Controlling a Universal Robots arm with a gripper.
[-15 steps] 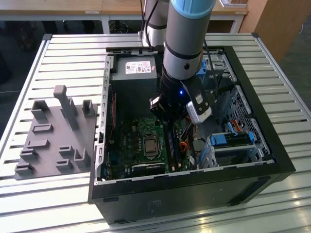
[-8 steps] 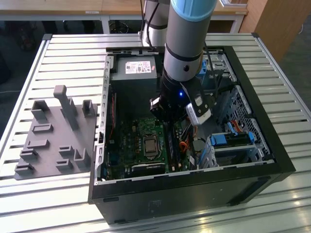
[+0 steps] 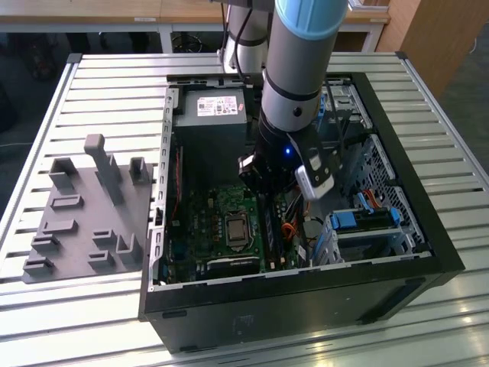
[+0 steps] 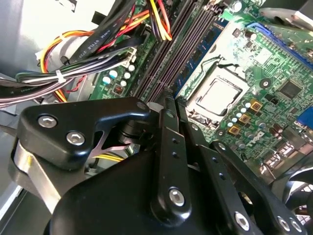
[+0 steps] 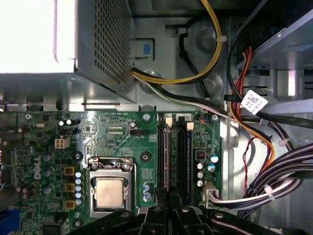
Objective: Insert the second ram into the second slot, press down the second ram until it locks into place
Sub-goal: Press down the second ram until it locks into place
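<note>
The open computer case (image 3: 428,229) lies on its side with the green motherboard (image 5: 117,132) facing up. My gripper (image 4: 168,97) reaches down into it, its black fingers (image 5: 160,203) pressed together and shut. The tips sit around the middle of the memory slots beside the processor socket (image 5: 108,190). A long dark ram stick (image 5: 163,156) stands in the slot in line with the tips, and it shows again in the second wrist view (image 4: 191,54) and the exterior view (image 3: 269,229). A parallel dark slot (image 5: 182,156) runs beside it. Whether the tips touch the stick is hidden.
Bundled cables (image 4: 83,54) run close beside the slots, toward the drive side. The power supply (image 3: 210,115) fills the case's far end. Blue drive brackets (image 3: 363,222) sit at the exterior view's right. A grey holder fixture (image 3: 92,206) stands on the slatted table at the exterior view's left.
</note>
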